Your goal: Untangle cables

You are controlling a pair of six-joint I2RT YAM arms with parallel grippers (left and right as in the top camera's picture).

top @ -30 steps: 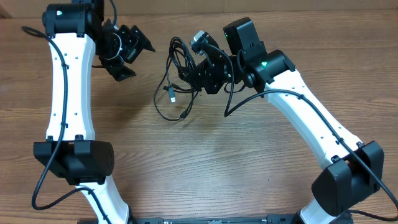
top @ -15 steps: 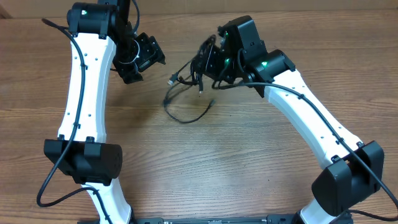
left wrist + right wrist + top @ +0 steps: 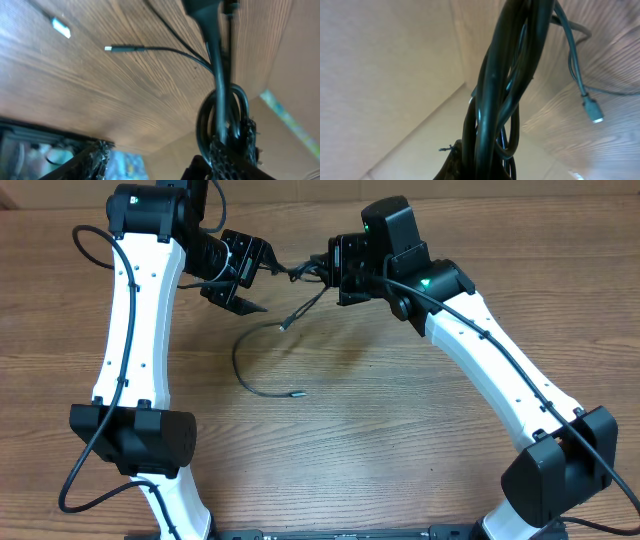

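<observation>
Moved over the last second: left hand point(image 3: 255, 275) swung in toward centre, right hand point(image 3: 333, 268) turned to face it, and thin black plug-ended cables point(image 3: 297, 270), formerly loose loops beneath the right hand, drawn up into a short span between both hands. Right hand: fingers together, clamped on the twisted bundle. Left hand: fingers point(image 3: 231, 152) apart, bundle lying against one, not seen pinched. Location of cables: mostly aloft between the hands; one strand trailing onto brown wood-grain worktop point(image 3: 420, 450), curving to a small plug end point(image 3: 300, 393); second plug end point(image 3: 285, 327) below the span. Progress, judged: early to middle; one strand pulled loose, core twist wound tight in both wrist views. Remaining: parting the wound strands, laying each out apart.
</observation>
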